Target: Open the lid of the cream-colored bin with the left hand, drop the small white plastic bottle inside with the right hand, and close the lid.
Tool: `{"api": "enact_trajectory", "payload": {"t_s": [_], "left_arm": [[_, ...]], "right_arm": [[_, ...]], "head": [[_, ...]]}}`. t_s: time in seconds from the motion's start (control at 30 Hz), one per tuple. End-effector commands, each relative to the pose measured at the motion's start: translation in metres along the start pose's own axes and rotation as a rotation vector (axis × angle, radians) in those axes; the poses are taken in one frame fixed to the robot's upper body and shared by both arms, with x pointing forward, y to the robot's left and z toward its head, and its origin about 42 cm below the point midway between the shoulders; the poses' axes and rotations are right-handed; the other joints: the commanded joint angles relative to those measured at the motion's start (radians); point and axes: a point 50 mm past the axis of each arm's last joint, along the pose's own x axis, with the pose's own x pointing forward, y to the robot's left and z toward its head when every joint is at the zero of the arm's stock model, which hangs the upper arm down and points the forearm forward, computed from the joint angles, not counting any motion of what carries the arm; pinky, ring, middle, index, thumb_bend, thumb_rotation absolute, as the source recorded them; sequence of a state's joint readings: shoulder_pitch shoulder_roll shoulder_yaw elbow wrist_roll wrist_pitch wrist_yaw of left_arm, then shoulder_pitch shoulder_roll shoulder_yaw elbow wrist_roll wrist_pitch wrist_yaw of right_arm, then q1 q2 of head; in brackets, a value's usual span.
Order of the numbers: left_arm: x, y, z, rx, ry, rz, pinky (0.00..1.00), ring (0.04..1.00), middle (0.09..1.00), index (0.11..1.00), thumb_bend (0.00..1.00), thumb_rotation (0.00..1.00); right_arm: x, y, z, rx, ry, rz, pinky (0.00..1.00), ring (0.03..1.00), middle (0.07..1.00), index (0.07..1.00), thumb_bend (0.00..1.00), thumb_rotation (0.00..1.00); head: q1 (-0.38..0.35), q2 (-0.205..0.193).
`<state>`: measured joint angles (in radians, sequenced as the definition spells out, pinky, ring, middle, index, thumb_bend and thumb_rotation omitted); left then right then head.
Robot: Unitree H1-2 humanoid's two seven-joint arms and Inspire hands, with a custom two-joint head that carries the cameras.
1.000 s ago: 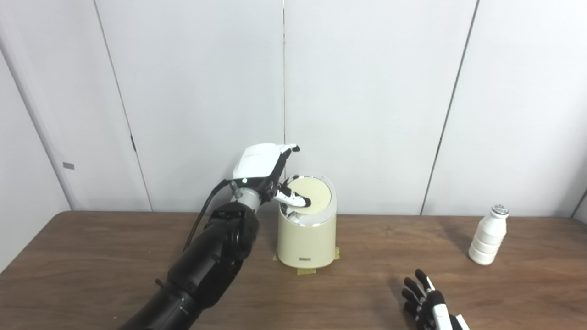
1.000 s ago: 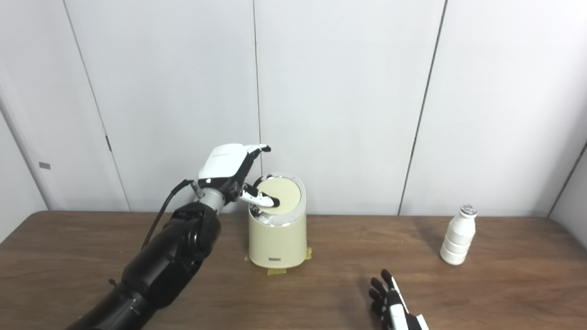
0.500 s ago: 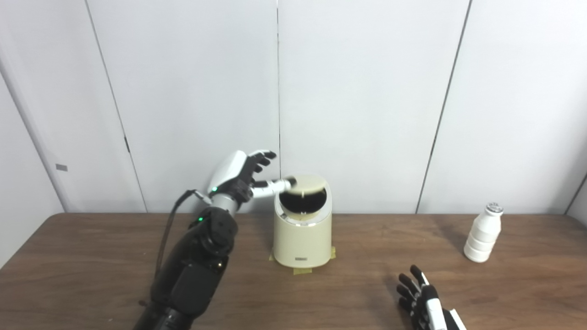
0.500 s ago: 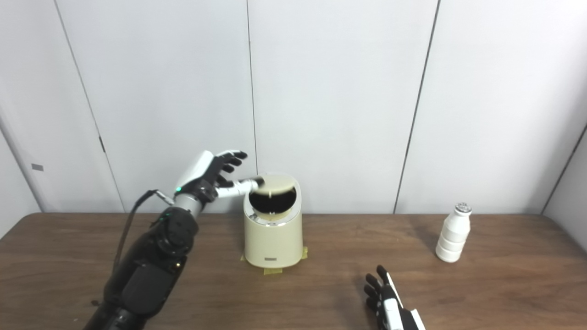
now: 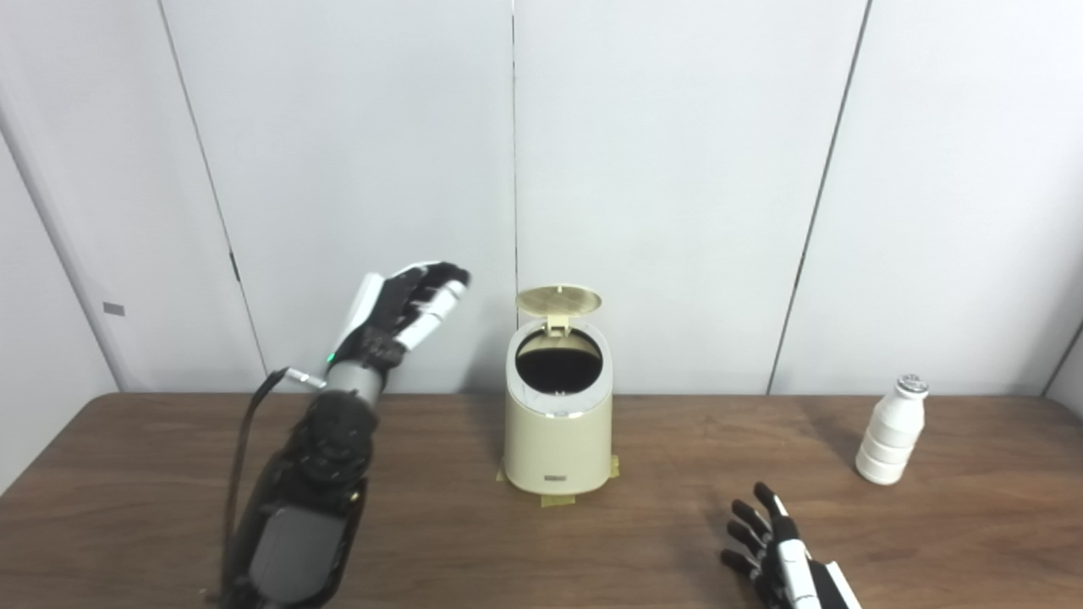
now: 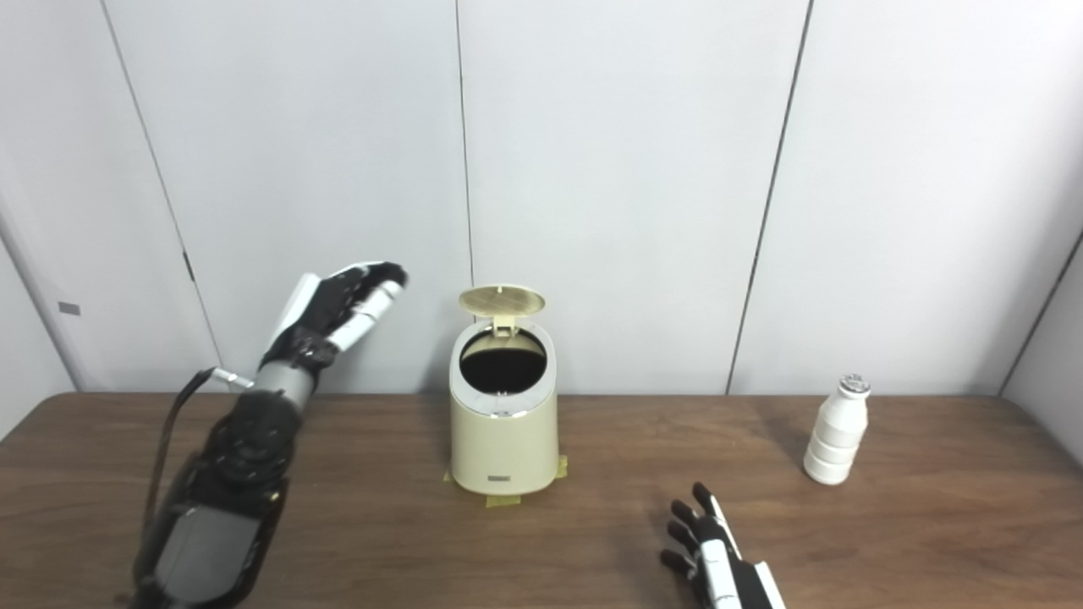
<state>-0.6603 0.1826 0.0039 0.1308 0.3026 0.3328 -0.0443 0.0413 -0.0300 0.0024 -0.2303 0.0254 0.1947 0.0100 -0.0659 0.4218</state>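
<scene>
Nearest you, bottom edge R of centre: your right hand (image 5: pixel 783 558) lies low over the table (image 5: pixel 169 507), fingers spread and pointing away from you, holding nothing. Only the fingers and part of the palm are in frame.

Next back, L side: your left arm rises from the bottom edge, forearm angled up and away. The left hand (image 5: pixel 406 304) is raised in the air to the L of the bin, well above the tabletop, fingers extended and loosely together, nothing in its grasp. It's apart from the lid, not touching bin or lid.

Mid table, approx centre: the cream-colored bin (image 5: pixel 558 440) stands upright on the wood, w/ bits of yellowish tape (image 5: pixel 557 501) showing at its base front and sides. A small label sits low on its front. The lid (image 5: pixel 558 299) is flipped up on its rear hinge, standing open above the back rim, underside facing you. The mouth is a dark round opening; can't tell what's inside.

Further R, near the table's back edge: the small white plastic bottle (image 5: pixel 893 444) stands upright w/ cap on, well apart from both bin and right hand.

Behind everything: pale wall panels (image 5: pixel 677 169) w/ vertical seams.
</scene>
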Motion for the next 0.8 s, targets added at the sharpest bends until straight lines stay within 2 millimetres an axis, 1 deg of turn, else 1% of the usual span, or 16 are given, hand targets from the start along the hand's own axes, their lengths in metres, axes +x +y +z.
{"api": "enact_trajectory", "payload": {"t_s": [0.0, 0.07, 0.1, 0.13, 0.2, 0.23, 0.27, 0.33, 0.4, 0.47, 0.5, 0.53, 0.63, 0.77], "left_arm": [[-0.005, 0.008, 0.022, -0.074, -0.099, 0.03, 0.81, 0.827, 0.817, 0.846, 0.46, 0.9], [-0.016, 0.01, 0.017, -0.109, -0.101, 0.027, 0.81, 0.83, 0.821, 0.855, 0.46, 0.93], [-0.021, 0.011, 0.014, -0.115, -0.107, 0.025, 0.8, 0.823, 0.818, 0.852, 0.47, 0.94], [-0.025, 0.012, 0.012, -0.119, -0.111, 0.022, 0.8, 0.821, 0.823, 0.855, 0.46, 0.95], [-0.032, 0.014, 0.008, -0.122, -0.118, 0.021, 0.79, 0.82, 0.827, 0.858, 0.46, 0.96], [-0.039, 0.016, 0.004, -0.151, -0.114, 0.024, 0.79, 0.82, 0.829, 0.859, 0.46, 0.96], [-0.047, 0.017, -0.001, -0.183, -0.11, 0.027, 0.8, 0.823, 0.835, 0.862, 0.47, 0.94], [-0.063, 0.019, -0.012, -0.252, -0.093, 0.036, 0.81, 0.836, 0.848, 0.87, 0.48, 0.91], [-0.08, 0.02, -0.021, -0.296, -0.071, 0.048, 0.81, 0.84, 0.853, 0.871, 0.49, 0.92], [-0.088, 0.02, -0.025, -0.312, -0.062, 0.052, 0.81, 0.838, 0.852, 0.869, 0.49, 0.93], [-0.094, 0.019, -0.029, -0.33, -0.054, 0.053, 0.81, 0.837, 0.852, 0.868, 0.49, 0.93], [-0.101, 0.018, -0.034, -0.348, -0.039, 0.056, 0.79, 0.841, 0.858, 0.875, 0.48, 0.91], [-0.113, 0.017, -0.044, -0.372, -0.02, 0.061, 0.79, 0.857, 0.865, 0.886, 0.46, 0.9], [-0.123, 0.017, -0.052, -0.388, -0.008, 0.066, 0.82, 0.865, 0.87, 0.893, 0.46, 0.89]], "right_arm": [[0.006, 0.0, 0.022, -0.013, -0.099, 0.006, 0.78, 0.901, 0.924, 0.978, 0.53, 0.92], [0.004, -0.002, 0.025, -0.05, -0.113, -0.009, 0.74, 0.886, 0.917, 0.976, 0.51, 0.89], [0.004, -0.004, 0.027, -0.057, -0.115, -0.018, 0.72, 0.874, 0.91, 0.97, 0.5, 0.85], [0.003, -0.005, 0.028, -0.062, -0.115, -0.025, 0.7, 0.863, 0.907, 0.967, 0.52, 0.76], [0.003, -0.007, 0.03, -0.072, -0.113, -0.039, 0.68, 0.853, 0.903, 0.962, 0.54, 0.68], [0.002, -0.01, 0.032, -0.072, -0.118, -0.049, 0.68, 0.849, 0.901, 0.959, 0.55, 0.65], [0.001, -0.014, 0.033, -0.074, -0.125, -0.059, 0.68, 0.848, 0.902, 0.959, 0.58, 0.57], [-0.002, -0.022, 0.037, -0.086, -0.132, -0.083, 0.68, 0.851, 0.904, 0.955, 0.62, 0.46], [-0.004, -0.03, 0.039, -0.093, -0.139, -0.108, 0.68, 0.842, 0.895, 0.943, 0.64, 0.4], [-0.005, -0.035, 0.04, -0.103, -0.143, -0.119, 0.68, 0.837, 0.889, 0.935, 0.66, 0.37], [-0.006, -0.04, 0.041, -0.139, -0.146, -0.134, 0.68, 0.836, 0.887, 0.933, 0.66, 0.36], [-0.006, -0.048, 0.043, -0.164, -0.154, -0.148, 0.69, 0.823, 0.877, 0.929, 0.69, 0.37], [-0.006, -0.064, 0.046, -0.199, -0.171, -0.176, 0.68, 0.815, 0.874, 0.924, 0.74, 0.33], [-0.005, -0.085, 0.049, -0.232, -0.193, -0.206, 0.74, 0.81, 0.871, 0.915, 0.77, 0.29]], "head": [[-0.001, 0.001], [-0.005, 0.006], [-0.005, 0.009], [-0.005, 0.009], [-0.005, 0.012], [-0.013, 0.02], [-0.015, 0.024], [-0.023, 0.03], [-0.029, 0.035], [-0.033, 0.038], [-0.048, 0.046], [-0.059, 0.051], [-0.085, 0.059], [-0.154, 0.073]]}}
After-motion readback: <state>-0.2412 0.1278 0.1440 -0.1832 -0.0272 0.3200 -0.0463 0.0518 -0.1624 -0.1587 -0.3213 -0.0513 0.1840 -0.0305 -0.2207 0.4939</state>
